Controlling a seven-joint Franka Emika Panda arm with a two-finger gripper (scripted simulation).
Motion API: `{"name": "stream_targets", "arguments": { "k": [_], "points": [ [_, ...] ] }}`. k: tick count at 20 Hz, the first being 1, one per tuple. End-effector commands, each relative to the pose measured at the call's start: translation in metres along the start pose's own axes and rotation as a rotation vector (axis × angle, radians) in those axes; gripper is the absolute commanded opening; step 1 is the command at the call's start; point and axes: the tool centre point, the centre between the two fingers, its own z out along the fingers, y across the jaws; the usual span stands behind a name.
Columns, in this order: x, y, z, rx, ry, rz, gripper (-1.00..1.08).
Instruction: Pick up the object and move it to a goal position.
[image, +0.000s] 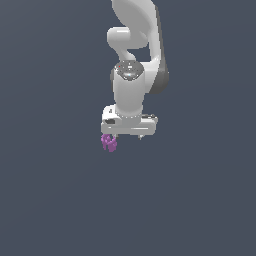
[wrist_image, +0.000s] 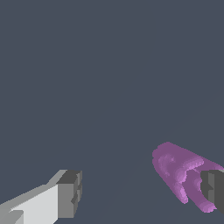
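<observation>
The object is a small purple knobbly piece just under the white hand, on the exterior view's left side of it. My gripper points down with its jaws wide apart. In the wrist view the object lies against one dark fingertip, which overlaps it. The other fingertip stands far from it, with bare floor between. The gripper is open and is not closed on the object. I cannot tell whether the object rests on the floor.
A plain dark grey floor fills both views. The white arm rises above the hand in the exterior view. No other objects show.
</observation>
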Motion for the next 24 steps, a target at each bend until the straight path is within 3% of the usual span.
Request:
{"name": "stream_targets", "arguments": {
  "k": [1,11,24],
  "points": [
    [0.0,0.0,0.0,0.0,0.0,0.0,1.0],
    [0.007,0.016,-0.025,-0.007,0.021,0.016,1.0],
    [-0.001,0.031,-0.011,-0.005,0.013,-0.053,1.0]
  ]
}}
